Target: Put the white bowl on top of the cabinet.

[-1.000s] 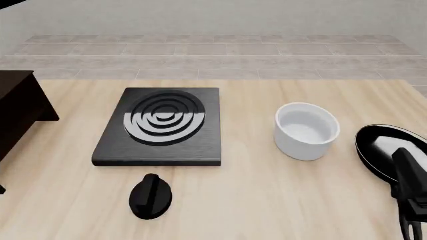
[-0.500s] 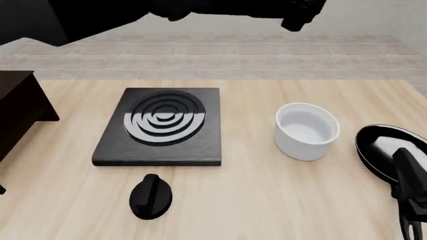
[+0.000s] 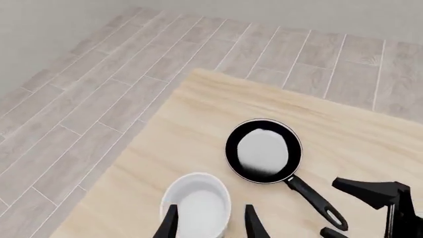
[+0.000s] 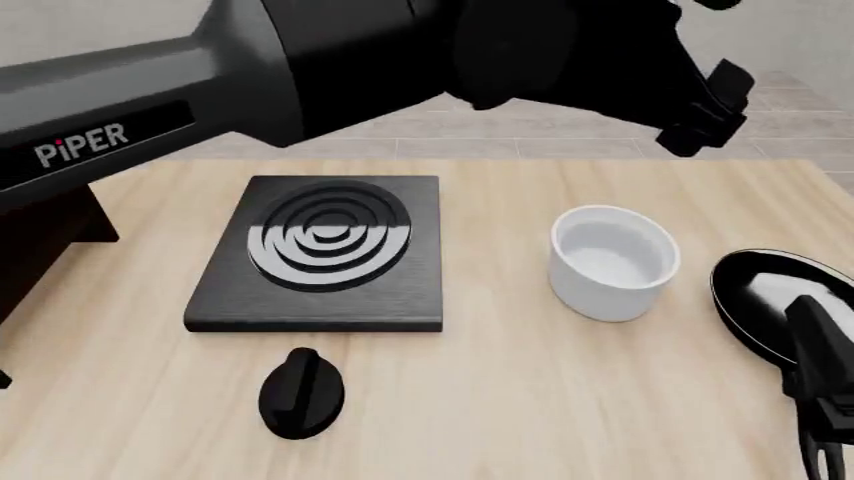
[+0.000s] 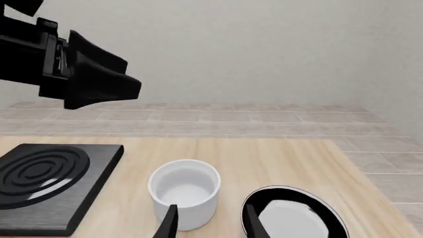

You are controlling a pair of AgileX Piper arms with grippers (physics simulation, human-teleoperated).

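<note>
The white bowl [image 4: 614, 262] stands upright on the wooden table, right of the stove plate [image 4: 320, 250]. It also shows in the left wrist view [image 3: 196, 207] and the right wrist view [image 5: 185, 191]. The dark cabinet [image 4: 38, 240] is at the far left edge, partly hidden by my left arm. My left gripper [image 4: 705, 108] is open and empty, high above and behind the bowl. My right gripper [image 4: 817, 455] is open and empty, low at the front right, near the frying pan [image 4: 781, 300].
A black knob [image 4: 303, 392] lies in front of the stove plate. The frying pan sits right of the bowl with its handle [image 3: 316, 201] toward my right arm. My left arm [image 4: 267, 70] spans the top of the front view. The table's right edge is just past the pan.
My left arm has swung in from the upper left across the top of the front view, and its gripper is now above the bowl's far side. The bowl and right arm have not moved.
</note>
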